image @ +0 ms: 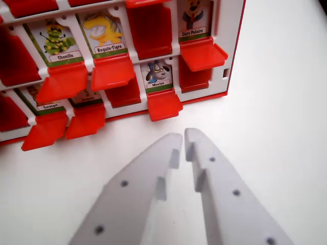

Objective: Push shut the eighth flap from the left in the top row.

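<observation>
Wrist view: the two pale grey fingers (183,140) reach up from 6 o'clock toward the centre, tips nearly touching with only a thin slit between them, holding nothing. They hover over the white surface (281,127), just short of the red-and-white game board (236,30) that fills the frame from 9 to 1 o'clock.

The board's rows run tilted across the frame. The nearest open flap (163,104) sits at 12 o'clock from the fingertips, under a card labelled "Mouton" (157,74). Another open flap (203,53) lies toward 1 o'clock, beneath the "Ours Polaire" card (194,18). Further flaps stand open at 10 and 11 o'clock, below "Chenille" (56,43) and "Requin-Tigre" (104,31).

Which flap is the eighth of the top row cannot be told here.
</observation>
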Motion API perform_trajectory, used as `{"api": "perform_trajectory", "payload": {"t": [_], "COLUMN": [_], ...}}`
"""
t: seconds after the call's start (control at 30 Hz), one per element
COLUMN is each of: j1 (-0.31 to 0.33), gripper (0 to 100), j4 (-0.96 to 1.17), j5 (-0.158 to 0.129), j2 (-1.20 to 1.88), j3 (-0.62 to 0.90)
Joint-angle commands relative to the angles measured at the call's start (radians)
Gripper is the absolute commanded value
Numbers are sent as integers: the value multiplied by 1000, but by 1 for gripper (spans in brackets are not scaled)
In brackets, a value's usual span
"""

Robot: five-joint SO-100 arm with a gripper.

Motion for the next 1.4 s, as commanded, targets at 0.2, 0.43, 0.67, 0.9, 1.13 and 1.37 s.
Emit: {"api": "perform_trajectory", "payload": {"t": [0.2, 0.43, 0.67, 0.9, 1.13, 1.37], "j1": [34, 49, 60, 81, 97, 97], "gripper": [0, 0, 0, 0, 0, 0], "j4": [-40, -40, -40, -40, -61, -80], "j5": [-6, -6, -3, -3, -8, -12], "j2": [-94, -167, -233, -279, -328, -368], "j3": [-186, -262, -334, -373, -411, -442]}}
